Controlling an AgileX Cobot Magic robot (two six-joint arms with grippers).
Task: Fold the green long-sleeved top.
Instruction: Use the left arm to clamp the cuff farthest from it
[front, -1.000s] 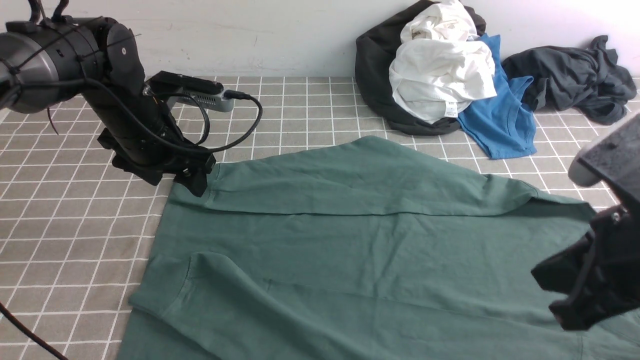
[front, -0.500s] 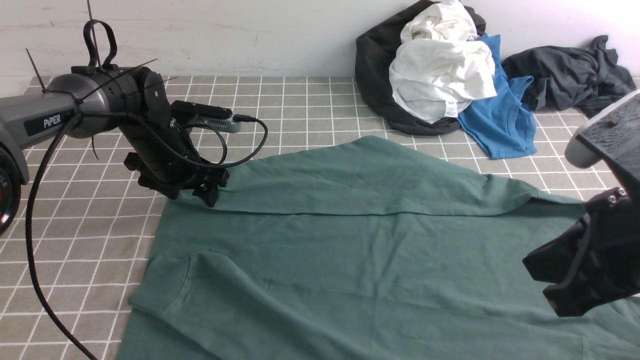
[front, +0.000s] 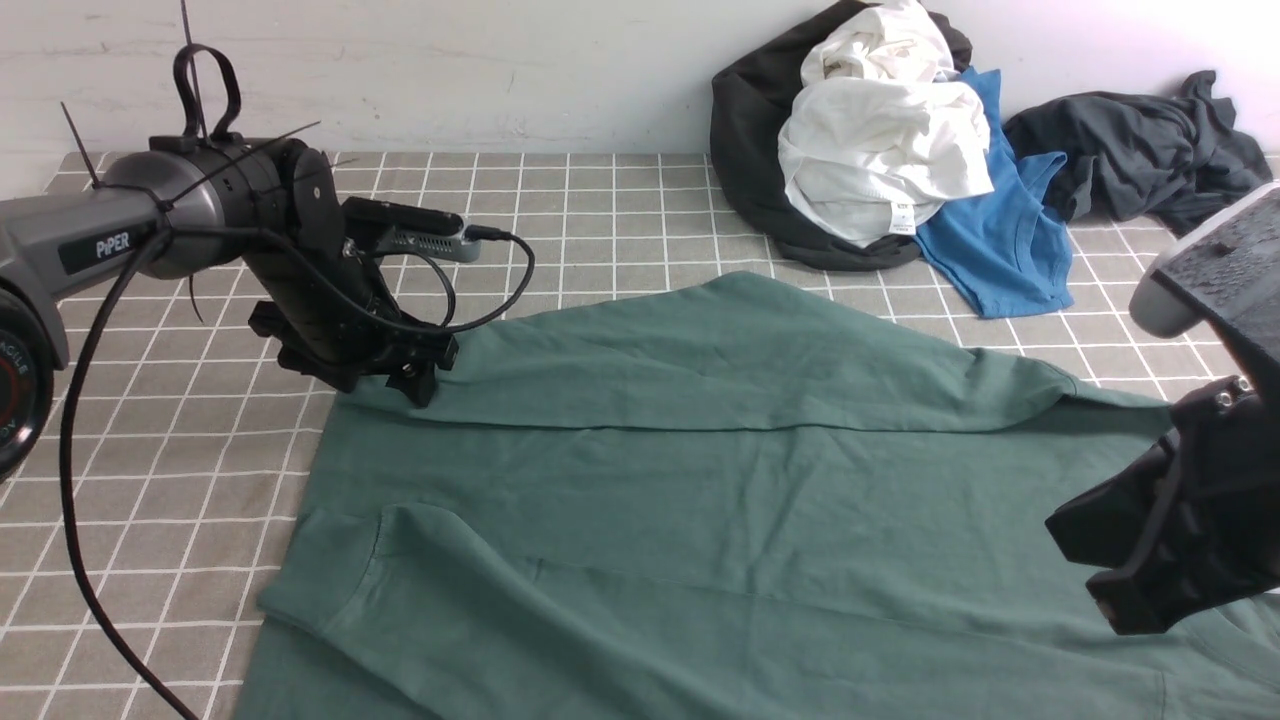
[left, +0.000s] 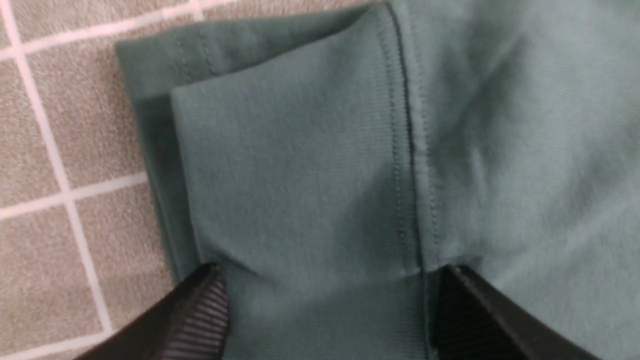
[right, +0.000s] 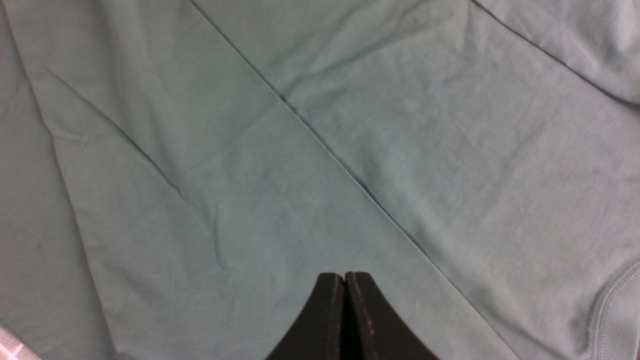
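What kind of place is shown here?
Probably a robot test bench for folding laundry: a checked cloth underneath, heaped spare garments by a white wall, the green long-sleeved top laid out.

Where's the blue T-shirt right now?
Front view: the blue T-shirt lies far right near the wall, partly under the white garment, with the grey garment to its right, beyond the green top.

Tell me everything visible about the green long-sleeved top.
The green long-sleeved top is dark green, soft knit fabric by its look, spread flat and lightly creased on the grey checked cloth. A sleeve is folded across its body; its ribbed, stitched cuff lies between the open fingers of the left gripper. Nothing grips it.
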